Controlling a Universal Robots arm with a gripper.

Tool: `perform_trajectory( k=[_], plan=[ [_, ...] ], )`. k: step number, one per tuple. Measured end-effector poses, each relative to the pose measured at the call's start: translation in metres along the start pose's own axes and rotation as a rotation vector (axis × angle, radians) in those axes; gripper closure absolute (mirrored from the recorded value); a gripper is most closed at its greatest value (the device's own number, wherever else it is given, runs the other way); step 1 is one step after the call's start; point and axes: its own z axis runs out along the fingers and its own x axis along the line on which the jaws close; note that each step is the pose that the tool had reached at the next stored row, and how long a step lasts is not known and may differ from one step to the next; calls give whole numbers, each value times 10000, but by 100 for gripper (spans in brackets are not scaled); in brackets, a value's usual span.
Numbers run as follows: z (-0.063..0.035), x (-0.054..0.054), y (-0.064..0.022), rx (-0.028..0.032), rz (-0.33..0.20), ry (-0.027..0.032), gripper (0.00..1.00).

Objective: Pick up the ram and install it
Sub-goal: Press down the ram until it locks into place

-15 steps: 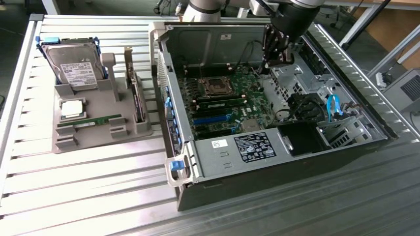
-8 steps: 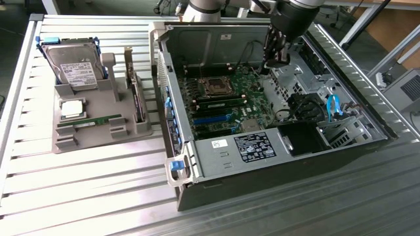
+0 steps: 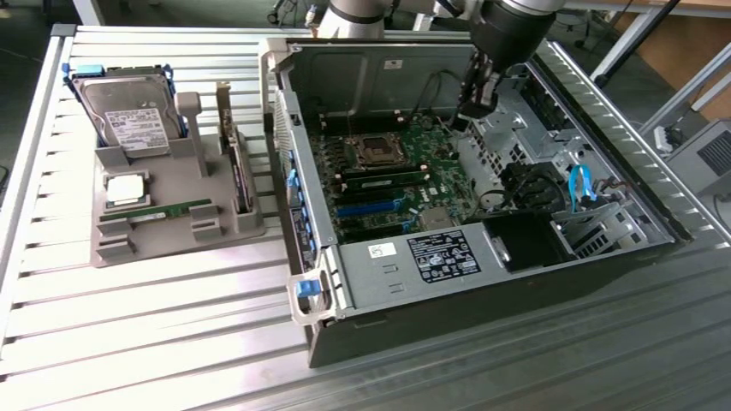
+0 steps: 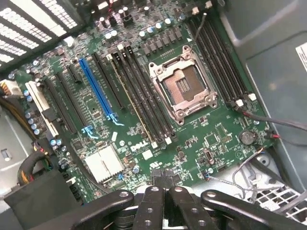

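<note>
On the exterior view's left, a grey holder tray [image 3: 171, 231] sits on the slatted metal bench [image 3: 149, 325]; a hard drive [image 3: 128, 116] with a pale label stands tilted at the tray's far end; below it a square silver CPU chip [image 3: 126, 190] rests in its own recess; nearer the front of the tray lies the ram [image 3: 157, 211], a thin green stick lying flat in a slot, well apart from the hand; along the tray's side nearest the case a dark expansion card [image 3: 238, 163] stands upright on its edge.

In the middle, an open computer case [image 3: 457, 257] lies on the bench with its green motherboard [image 3: 395, 175] exposed; the empty CPU socket [image 3: 374, 152] sits near the board's centre; in the wrist view the same socket [image 4: 184, 88] has rows of black memory slots [image 4: 144, 100] on both sides, and a blue slot [image 4: 98, 88] runs beside them; a labelled metal block [image 3: 417, 261] fills the near end of the case.

Toward the exterior view's right, the hand [image 3: 478, 101] hangs over the far part of the case, above the board, carrying nothing; in the wrist view its black fingers [image 4: 165, 203] appear pressed together with no gap between them; blue cables [image 3: 580, 187] curl in the bay at the right of the case.
</note>
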Motion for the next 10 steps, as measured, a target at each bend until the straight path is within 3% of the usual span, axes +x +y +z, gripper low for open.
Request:
perform_trajectory(
  k=[8, 10],
  plan=[
    [4, 0, 0, 12, 2059, 0, 91],
    [5, 0, 0, 16, 2808, -1, 91]
  ],
)
